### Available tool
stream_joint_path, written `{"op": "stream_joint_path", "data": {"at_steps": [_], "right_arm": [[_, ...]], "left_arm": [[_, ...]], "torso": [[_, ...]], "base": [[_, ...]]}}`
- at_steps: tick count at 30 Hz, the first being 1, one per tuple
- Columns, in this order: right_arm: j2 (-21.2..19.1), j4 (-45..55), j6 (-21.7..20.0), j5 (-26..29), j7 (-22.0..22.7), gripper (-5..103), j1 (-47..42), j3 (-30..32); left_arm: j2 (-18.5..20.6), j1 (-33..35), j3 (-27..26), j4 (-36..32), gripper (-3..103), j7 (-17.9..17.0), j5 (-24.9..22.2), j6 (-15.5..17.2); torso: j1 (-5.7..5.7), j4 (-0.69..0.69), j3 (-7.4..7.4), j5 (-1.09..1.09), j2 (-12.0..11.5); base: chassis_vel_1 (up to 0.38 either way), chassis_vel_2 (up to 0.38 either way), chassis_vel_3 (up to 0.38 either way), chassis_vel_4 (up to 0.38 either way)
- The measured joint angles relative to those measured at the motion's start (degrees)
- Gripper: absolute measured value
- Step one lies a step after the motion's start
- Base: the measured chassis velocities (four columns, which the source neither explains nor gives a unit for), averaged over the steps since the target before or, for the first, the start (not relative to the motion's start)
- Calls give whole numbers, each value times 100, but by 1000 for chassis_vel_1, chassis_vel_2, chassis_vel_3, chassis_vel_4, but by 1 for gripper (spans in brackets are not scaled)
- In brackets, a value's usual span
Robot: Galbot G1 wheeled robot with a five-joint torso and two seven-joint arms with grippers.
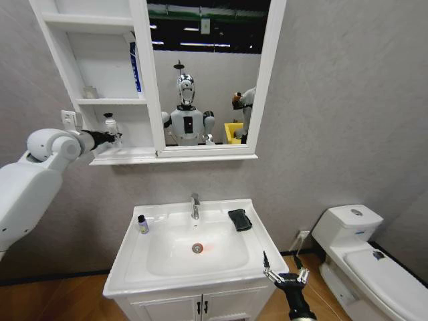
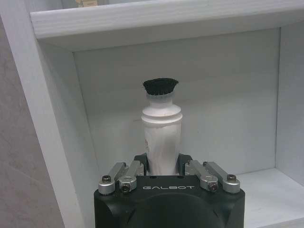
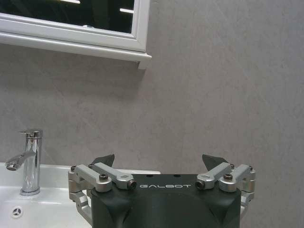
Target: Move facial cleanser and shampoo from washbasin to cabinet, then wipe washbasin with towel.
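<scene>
Left gripper (image 2: pixel 163 167) is closed on a white bottle with a black cap (image 2: pixel 161 124), gripped low on the body and held upright inside the bottom compartment of the cabinet (image 1: pixel 100 63). In the left wrist view the shelf floor (image 2: pixel 266 187) sits just below and ahead of the fingers, the back wall behind the bottle, the compartment's side wall close on one side. Whether the bottle base is touching the shelf floor cannot be told; it is hidden by the gripper body.

Judgement: placement step. The bottle should be lowered straight until seated, kept upright, then the jaws opened just enough to clear, with retreat straight back along the approach so the cap is not clipped. The overhead shelf (image 2: pixel 161 21) is near the cap, so no lift on exit.

Further out and below: washbasin (image 1: pixel 257 244), with a small dark-capped bottle (image 1: pixel 142 224) on its rim left of the tap (image 1: pixel 195 206), still to be moved. Towel (image 1: pixel 239 219) lies on the rim right of the tap.

Right gripper (image 1: pixel 286 275) hangs by the washbasin's front right corner, fingers spread wide, nothing held.
</scene>
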Motion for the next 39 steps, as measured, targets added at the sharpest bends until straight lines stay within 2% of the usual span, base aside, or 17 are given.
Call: {"op": "stream_joint_path", "data": {"at_steps": [12,13,15,20,23,25,28,30,31,32,34,35,36,38,39], "right_arm": [[-31,-3,-13,59,8,100,50,38],[-30,-5,-13,59,8,100,46,34],[-30,-14,-11,58,8,100,33,32],[-32,-34,2,58,8,100,23,32],[-33,-44,4,57,8,100,28,27],[-33,-46,4,55,8,100,36,20],[-34,-50,-5,41,8,100,65,-9],[-37,-55,-21,32,8,100,90,-30],[-37,-55,-21,32,8,100,90,-30],[-37,-59,-32,29,8,100,101,-40],[-42,-64,-49,29,8,100,117,-45],[-42,-64,-49,29,8,100,117,-45],[-43,-66,-52,28,8,100,122,-44],[-13,-74,-37,24,24,100,82,2],[-13,-74,-37,24,24,100,82,2]], "left_arm": [[28,114,15,51,31,45,12,-17],[14,134,6,50,28,22,12,-21],[-11,161,-2,59,37,-37,27,-25],[-43,188,-9,108,47,-74,75,-15],[-33,246,-60,82,65,-96,74,-14],[-8,319,-123,23,65,-97,63,-14],[160,803,-498,-350,81,-129,-41,-12],[340,1358,-940,-791,92,-195,-152,-9],[340,1358,-940,-791,92,-195,-152,-9],[454,1679,-1209,-1082,96,-240,-177,-9],[682,2453,-1879,-1820,98,-189,-101,-11],[682,2453,-1879,-1820,98,-189,-101,-11],[736,2838,-2134,-2163,100,-166,-46,-72],[611,3575,-2518,-2774,100,-364,-100,-347],[611,3575,-2518,-2774,100,-364,-100,-347]], "torso": [[0,0,-1,0,1],[0,0,-1,1,1],[0,-1,-1,1,1],[1,-1,0,-1,1],[0,-2,0,-1,0],[1,-2,0,0,1],[1,-1,0,0,1],[1,1,0,-2,1],[1,1,0,-2,1],[1,1,0,-2,0],[1,2,0,0,1],[1,2,0,0,1],[0,7,-1,2,1],[-1,4,-2,1,1],[-1,4,-2,1,1]], "base": [[0,0,0,0],[0,0,0,0],[0,0,0,0],[0,0,0,0],[0,0,0,0],[0,0,0,0],[0,0,0,0],[0,0,0,0],[0,0,0,0],[0,0,0,0],[0,0,0,0],[0,0,0,0],[0,0,0,0],[0,0,0,0],[0,0,0,0]]}}
